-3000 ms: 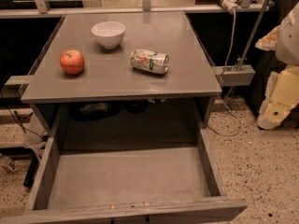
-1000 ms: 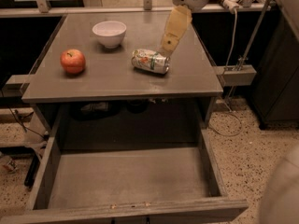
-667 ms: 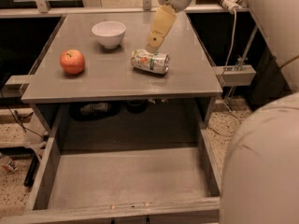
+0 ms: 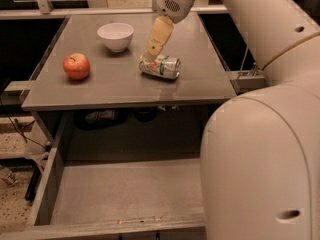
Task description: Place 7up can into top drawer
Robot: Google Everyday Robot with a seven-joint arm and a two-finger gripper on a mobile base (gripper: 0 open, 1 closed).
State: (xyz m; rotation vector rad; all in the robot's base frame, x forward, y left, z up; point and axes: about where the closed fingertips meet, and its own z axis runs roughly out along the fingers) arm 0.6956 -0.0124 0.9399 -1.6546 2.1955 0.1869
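Observation:
The 7up can (image 4: 161,66), silvery with green and orange marks, lies on its side near the middle of the grey tabletop (image 4: 125,89). My gripper (image 4: 152,51) hangs from the arm that reaches in from the right, its beige fingertips just above the can's left end. The top drawer (image 4: 125,191) is pulled out below the table's front edge, its flat grey bottom bare. My arm's large white body hides the drawer's right part.
A red apple (image 4: 76,66) sits at the table's left. A white bowl (image 4: 115,36) stands at the back, left of the gripper. A shelf under the tabletop holds dark objects (image 4: 100,117). Speckled floor shows at the lower left.
My arm has swung in from the right and the gripper has come down and left, from above the table's back right to the can's left end. The can, apple and bowl have not moved.

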